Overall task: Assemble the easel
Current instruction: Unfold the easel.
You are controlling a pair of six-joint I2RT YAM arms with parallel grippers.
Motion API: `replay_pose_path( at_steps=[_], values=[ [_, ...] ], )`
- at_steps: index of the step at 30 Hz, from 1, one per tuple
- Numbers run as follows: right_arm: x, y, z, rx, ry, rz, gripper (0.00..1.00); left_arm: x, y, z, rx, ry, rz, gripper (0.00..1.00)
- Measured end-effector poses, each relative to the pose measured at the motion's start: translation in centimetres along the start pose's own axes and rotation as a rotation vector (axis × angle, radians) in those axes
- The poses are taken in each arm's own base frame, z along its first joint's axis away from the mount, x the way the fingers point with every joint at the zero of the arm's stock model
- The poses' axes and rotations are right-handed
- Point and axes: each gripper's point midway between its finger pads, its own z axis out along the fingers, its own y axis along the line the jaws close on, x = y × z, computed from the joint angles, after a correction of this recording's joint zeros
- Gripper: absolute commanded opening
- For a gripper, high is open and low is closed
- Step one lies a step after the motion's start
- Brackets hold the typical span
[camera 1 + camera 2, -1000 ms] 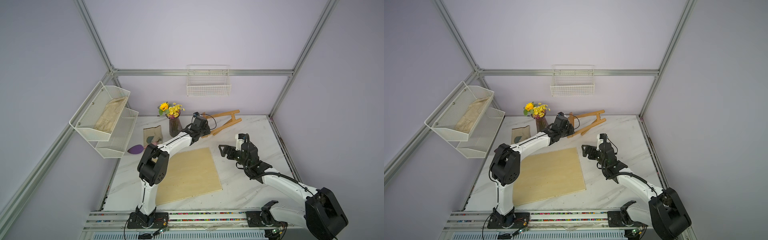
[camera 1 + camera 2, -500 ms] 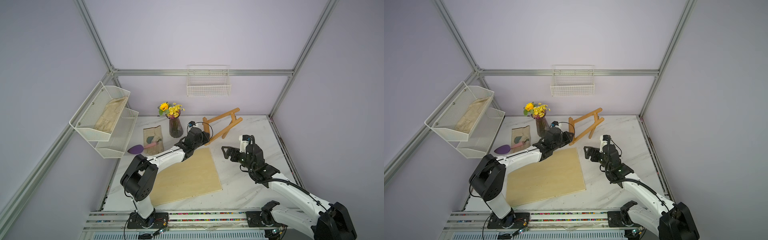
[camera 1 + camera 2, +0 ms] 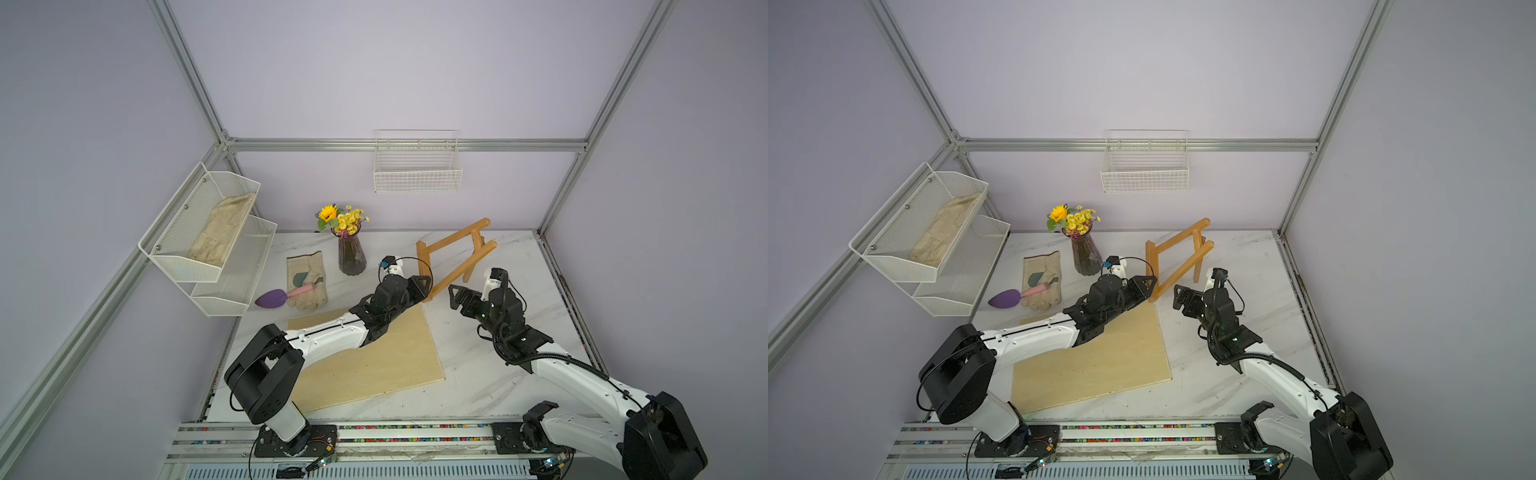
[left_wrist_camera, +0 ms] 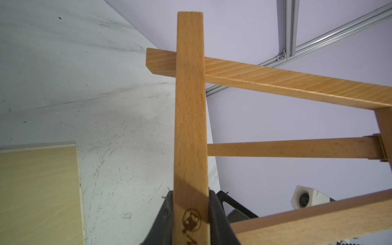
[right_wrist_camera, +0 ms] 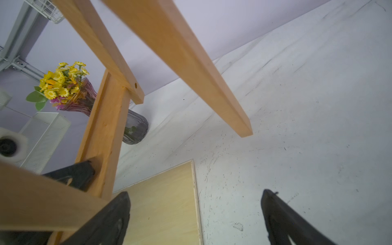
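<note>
The easel (image 3: 465, 268) (image 3: 1183, 270) is a honey-brown wooden frame, tilted up over the back of the table, its slats slanting towards the back right. My left gripper (image 3: 424, 286) (image 3: 1148, 286) is shut on the lower crosspiece between the two long side bars. In the left wrist view that crosspiece (image 4: 191, 106) runs straight out from between the jaws (image 4: 191, 197), with the long side bars branching off it. My right gripper (image 3: 457, 297) (image 3: 1181, 299) is open just right of that crosspiece, holding nothing. In the right wrist view the easel slats (image 5: 186, 55) pass above its open fingers (image 5: 196, 201).
A large pale plywood board (image 3: 374, 357) lies flat under the left arm. A vase of yellow flowers (image 3: 351, 253), and a glove with a purple trowel (image 3: 307, 282) on it, stand at the back left. A wire shelf (image 3: 208, 232) and a wall basket (image 3: 417, 166) hang on the walls.
My left gripper has drawn the easel from the back wall towards the front and right, and the frame has tipped up more steeply. The right gripper stays open and has barely shifted.
</note>
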Motion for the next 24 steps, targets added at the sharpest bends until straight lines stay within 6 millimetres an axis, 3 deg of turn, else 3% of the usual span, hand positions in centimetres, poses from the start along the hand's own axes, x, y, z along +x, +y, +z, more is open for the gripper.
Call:
replay_pose_path(
  at_steps=[5, 11, 24],
  values=[
    [-0.4, -0.8, 0.6, 0.037, -0.017, 0.002, 0.97, 0.4, 0.3, -0.7, 0.011, -0.006, -0.026, 0.0],
    [-2.2, -0.8, 1.4, 0.039, -0.052, -0.005, 0.97, 0.8, -0.3, -1.1, 0.044, -0.007, -0.05, 0.0],
    [-5.9, -4.7, 1.3, 0.097, -0.118, 0.059, 0.97, 1.3, 0.4, -2.3, 0.057, -0.014, -0.075, 0.0]
  ],
)
